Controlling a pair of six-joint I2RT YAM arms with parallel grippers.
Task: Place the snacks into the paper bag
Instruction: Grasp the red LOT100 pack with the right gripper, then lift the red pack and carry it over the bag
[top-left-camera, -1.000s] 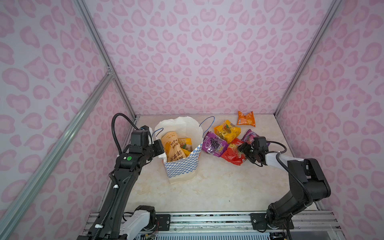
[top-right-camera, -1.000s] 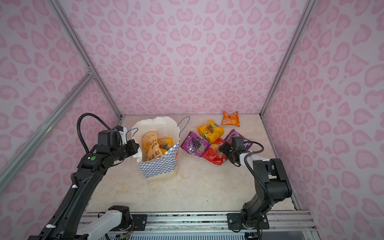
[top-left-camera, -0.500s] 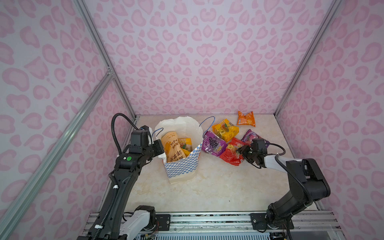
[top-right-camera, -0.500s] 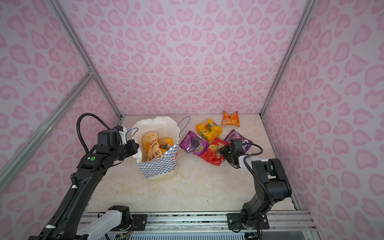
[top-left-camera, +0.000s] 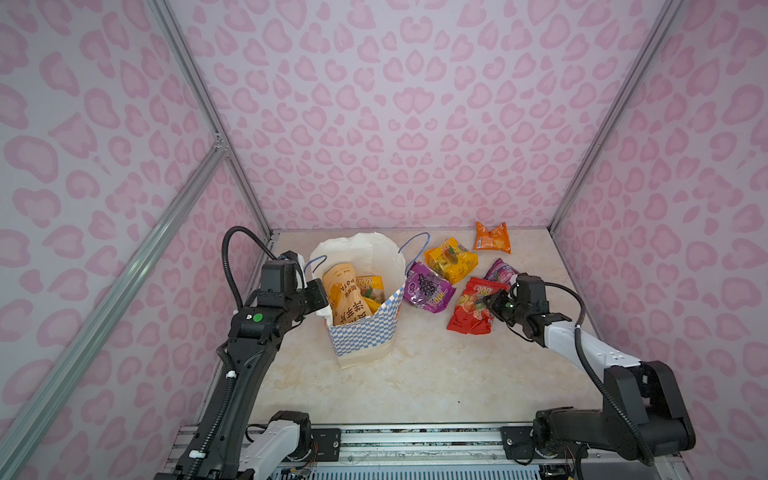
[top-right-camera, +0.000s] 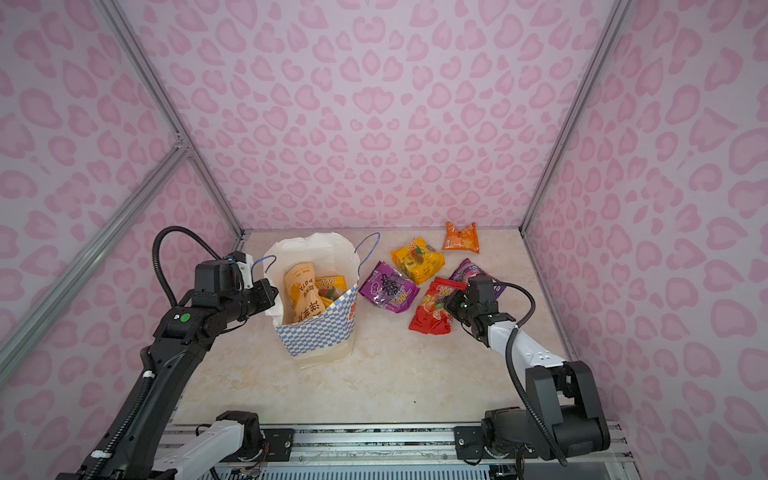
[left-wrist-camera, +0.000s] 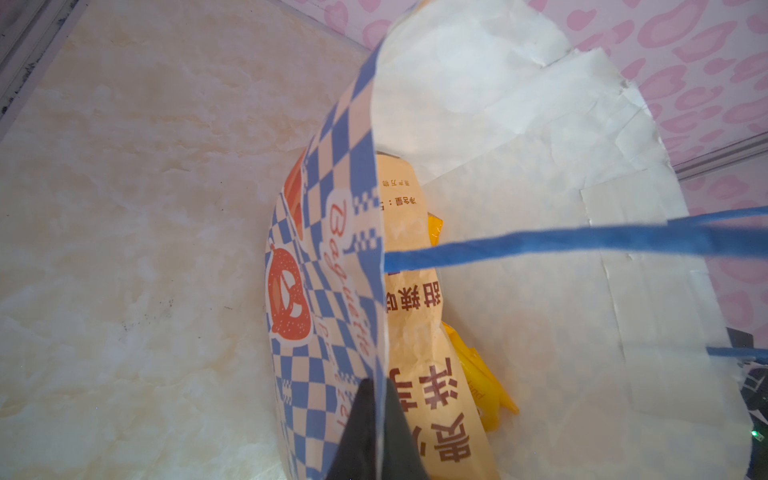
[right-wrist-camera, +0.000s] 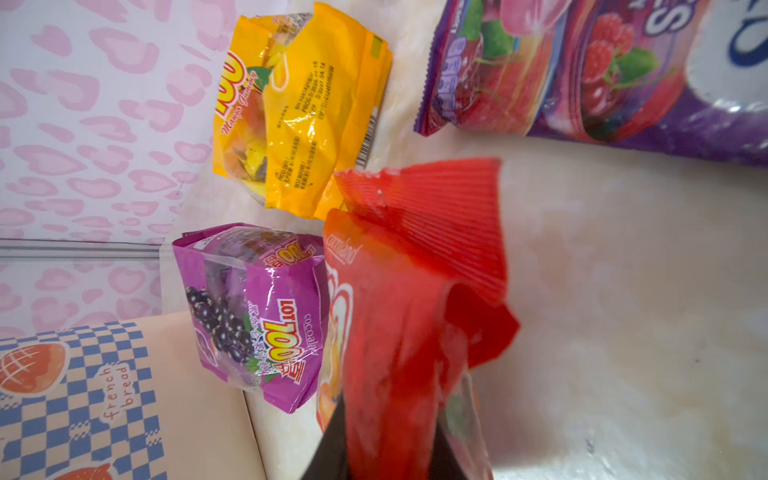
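The checkered paper bag (top-left-camera: 365, 336) (top-right-camera: 316, 332) stands upright, and my left gripper (left-wrist-camera: 378, 432) (top-left-camera: 322, 297) is shut on its near rim. Inside it are a pale-orange packet (top-left-camera: 345, 297) (left-wrist-camera: 419, 332) and a yellow one (top-left-camera: 370, 286). To the right of the bag, my right gripper (right-wrist-camera: 390, 436) (top-left-camera: 488, 305) (top-right-camera: 451, 305) is shut on the bunched edge of the red packet (right-wrist-camera: 415, 270) (top-left-camera: 471, 309). A purple grape packet (top-left-camera: 428, 291) (right-wrist-camera: 257, 307) lies between the red packet and the bag.
Behind the red packet lie a yellow packet (top-left-camera: 451, 259) (right-wrist-camera: 299, 112), a second purple packet (top-left-camera: 500, 272) (right-wrist-camera: 602, 70) and a small orange packet (top-left-camera: 493, 237) near the back wall. Pink patterned walls enclose the marble floor (top-left-camera: 415, 374) on three sides.
My right gripper has shut on the red packet's edge, crumpling it. The left arm and the bag have not moved.
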